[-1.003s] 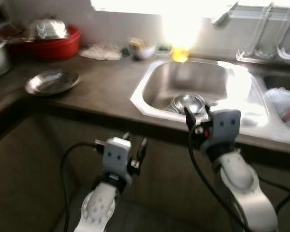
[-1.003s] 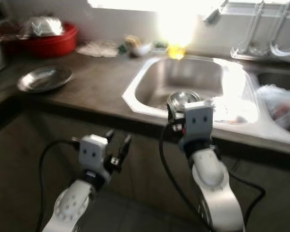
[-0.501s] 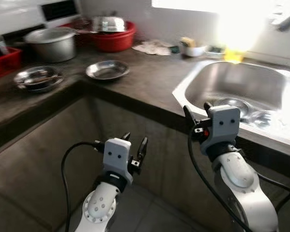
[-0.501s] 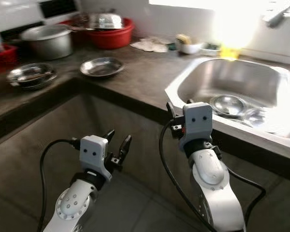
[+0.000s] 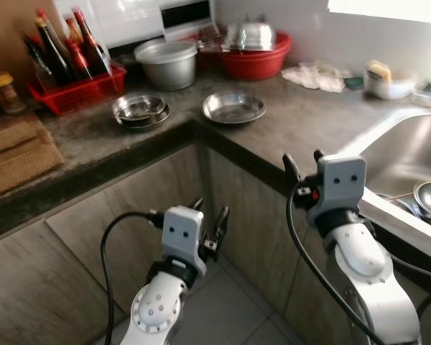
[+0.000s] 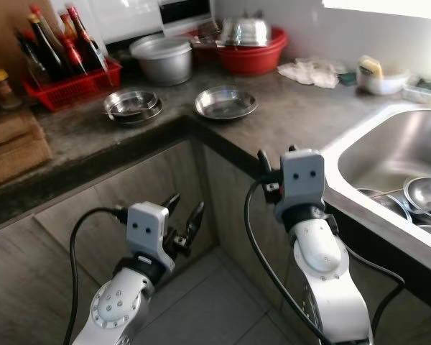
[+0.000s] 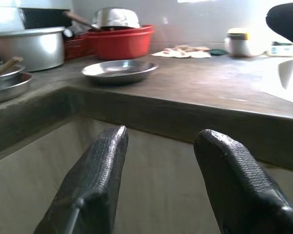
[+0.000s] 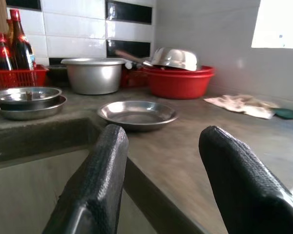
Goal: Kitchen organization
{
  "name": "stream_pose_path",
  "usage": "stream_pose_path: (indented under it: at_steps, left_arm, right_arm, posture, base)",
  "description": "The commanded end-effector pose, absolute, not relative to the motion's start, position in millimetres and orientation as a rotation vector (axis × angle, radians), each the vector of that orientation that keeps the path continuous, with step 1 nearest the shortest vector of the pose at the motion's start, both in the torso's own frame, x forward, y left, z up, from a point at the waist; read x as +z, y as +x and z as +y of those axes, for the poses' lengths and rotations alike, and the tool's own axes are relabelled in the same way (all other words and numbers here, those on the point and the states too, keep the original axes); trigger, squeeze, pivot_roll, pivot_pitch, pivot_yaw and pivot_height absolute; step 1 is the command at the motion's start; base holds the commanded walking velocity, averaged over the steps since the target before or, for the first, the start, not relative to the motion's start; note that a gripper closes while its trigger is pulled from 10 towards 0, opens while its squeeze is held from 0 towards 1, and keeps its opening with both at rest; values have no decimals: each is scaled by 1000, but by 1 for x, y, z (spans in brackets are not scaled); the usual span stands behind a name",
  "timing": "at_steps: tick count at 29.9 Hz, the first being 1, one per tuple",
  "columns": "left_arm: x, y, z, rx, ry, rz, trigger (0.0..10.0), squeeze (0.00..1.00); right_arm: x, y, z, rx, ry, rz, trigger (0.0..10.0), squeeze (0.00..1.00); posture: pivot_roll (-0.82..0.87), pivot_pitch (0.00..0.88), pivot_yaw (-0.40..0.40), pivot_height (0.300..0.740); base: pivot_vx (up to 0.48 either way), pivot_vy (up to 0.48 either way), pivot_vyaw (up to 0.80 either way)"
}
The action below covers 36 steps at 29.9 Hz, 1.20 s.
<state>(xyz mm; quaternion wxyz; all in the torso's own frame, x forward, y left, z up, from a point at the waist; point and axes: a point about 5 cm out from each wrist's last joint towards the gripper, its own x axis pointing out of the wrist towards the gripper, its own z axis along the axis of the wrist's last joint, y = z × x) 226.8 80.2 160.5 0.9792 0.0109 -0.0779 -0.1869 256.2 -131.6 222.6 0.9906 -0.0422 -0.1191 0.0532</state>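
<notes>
**Both grippers empty in front of the corner counter**

The left gripper is at about counter height, in front of the counter edge, fingers spread and holding nothing. The right gripper is raised to counter height at the near edge, just left of the sink; its fingers are also parted and empty (the wrist view shows a clear gap between them).

On the dark L-shaped countertop, a shallow steel plate sits near the inner corner. Just left of it lies a stack of steel bowls. Farther back stand a lidded steel pot and a red basin with a steel bowl upturned in it. A red rack of sauce bottles stands at far left, and a crumpled cloth lies to the right of the basin. More steel dishes rest inside the sink.
</notes>
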Motion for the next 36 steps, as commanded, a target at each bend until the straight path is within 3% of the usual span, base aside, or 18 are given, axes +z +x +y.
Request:
stream_pose_path:
  at_steps: [1,26,27,35,36]
  left_arm:
    - [159,228,85,-358,36,-146,10000,0]
    - [159,229,86,-343,22,-138,10000,0]
    - [158,229,86,-342,24,-136,10000,0]
    - [156,228,86,-342,30,-124,10000,0]
    - [155,228,86,-341,30,-121,10000,0]
  right_arm:
    - [224,257,-128,119,-74,-245,10000,0]
    - [225,266,-128,129,-91,-228,10000,0]
    - [226,268,-128,136,-89,-234,10000,1000]
    - [227,282,-125,165,-49,-176,10000,1000]
    - [227,288,-125,162,-34,-146,10000,0]
  posture:
    - [69,67,-1,740]
    - [71,77,-3,740]
    - [71,77,-3,740]
    - [72,83,-6,740]
    - [75,85,-8,740]
  base:
    - [446,0,0]
    - [395,0,0]
    - [0,0,0]
    - [0,0,0]
    - [0,0,0]
